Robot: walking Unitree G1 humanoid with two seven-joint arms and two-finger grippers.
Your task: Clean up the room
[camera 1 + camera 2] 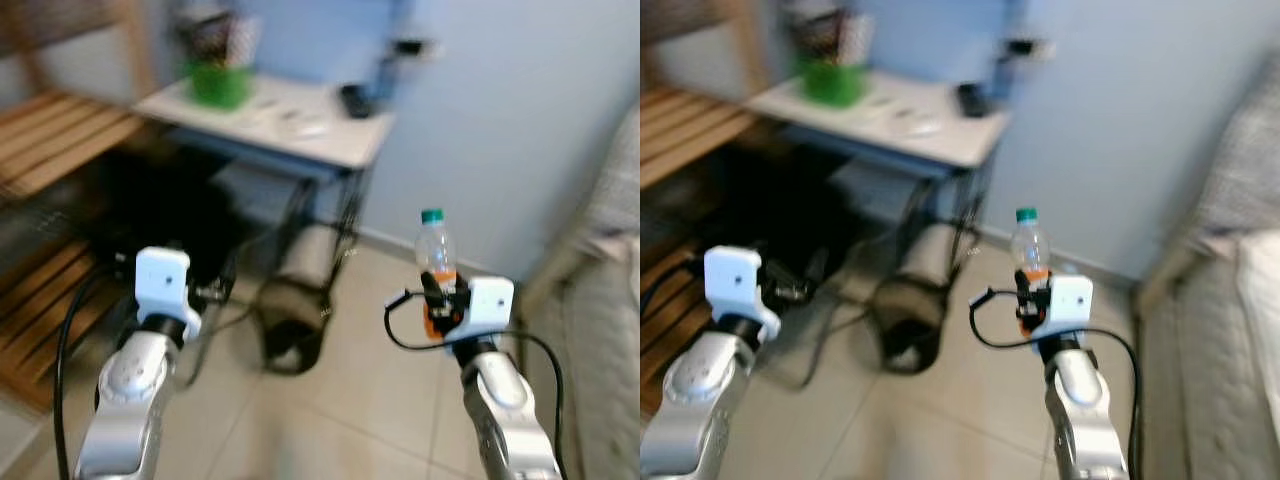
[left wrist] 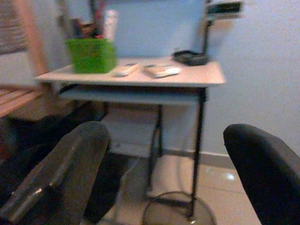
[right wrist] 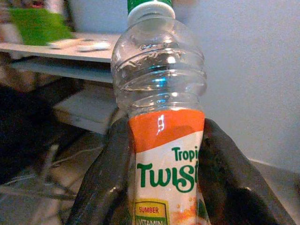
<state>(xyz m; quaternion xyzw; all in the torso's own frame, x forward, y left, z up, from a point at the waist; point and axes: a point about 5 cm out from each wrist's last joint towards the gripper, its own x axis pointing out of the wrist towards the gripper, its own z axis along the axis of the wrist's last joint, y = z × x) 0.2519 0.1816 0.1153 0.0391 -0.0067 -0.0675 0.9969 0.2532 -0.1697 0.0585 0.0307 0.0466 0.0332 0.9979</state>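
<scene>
Standing bottle (image 3: 159, 117) seemingly between right gripper's (image 3: 164, 183) fingers (image 3: 105, 178)

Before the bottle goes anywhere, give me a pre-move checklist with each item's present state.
1. Right gripper shut on the bottle: ok.
2. Bottle upright, green cap on: ok.
3. Left gripper open, holding nothing: ok.
4. Wire bin on the floor in front of the desk, ahead: ok.
5. Bin has room: cannot tell.
6. Sharp head view: not ok, blurred.
</scene>
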